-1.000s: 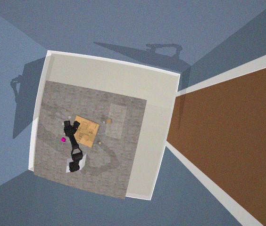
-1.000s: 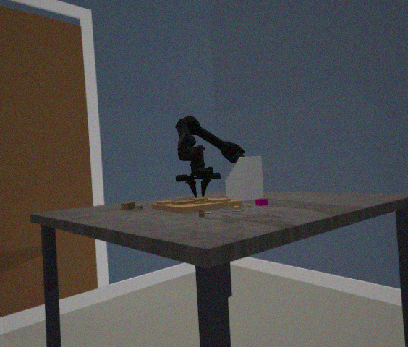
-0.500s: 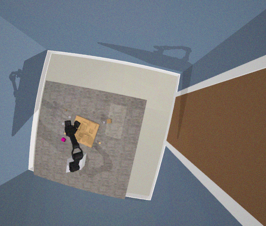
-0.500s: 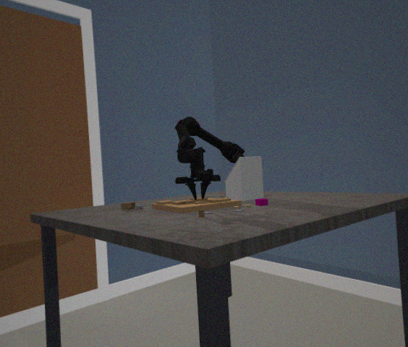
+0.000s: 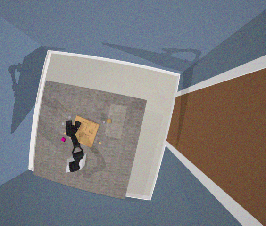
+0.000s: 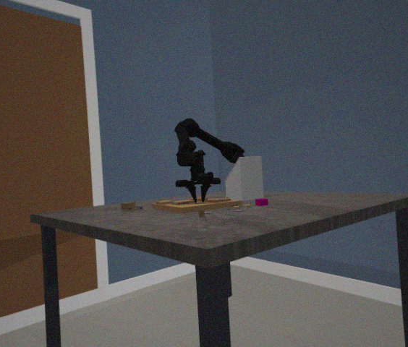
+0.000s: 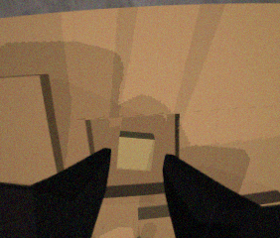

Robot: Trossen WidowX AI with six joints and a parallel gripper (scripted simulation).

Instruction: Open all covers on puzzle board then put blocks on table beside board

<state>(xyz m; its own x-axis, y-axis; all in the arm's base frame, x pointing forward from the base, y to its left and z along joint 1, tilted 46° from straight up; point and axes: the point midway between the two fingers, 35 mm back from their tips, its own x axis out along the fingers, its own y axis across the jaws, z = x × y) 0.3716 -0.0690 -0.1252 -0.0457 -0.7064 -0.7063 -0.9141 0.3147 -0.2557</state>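
The tan puzzle board [image 5: 88, 143] [image 6: 181, 209] [image 7: 259, 50] lies on the table. My gripper [image 6: 199, 202] [image 7: 137, 159] is partly open and empty, pointing down low over the board; its tips are hidden in the top view. In the wrist view a small pale yellow block [image 7: 135, 163] sits in an uncovered square well [image 7: 102, 135], ahead of and between the fingertips, with nothing gripped. A flat raised wooden panel [image 7: 11, 129], perhaps a cover, lies left of the well. A dark slot [image 7: 152, 212] shows just below the well. The other covers are too small to tell.
A magenta block [image 5: 63, 139] [image 6: 261, 202] lies beside the board. A tan block [image 5: 109, 120] [image 6: 128, 205] and a small grey piece [image 5: 103, 122] lie on the opposite side. Several small tan and grey pieces lie around the board. A white wedge [image 6: 251, 179] stands by the arm's base.
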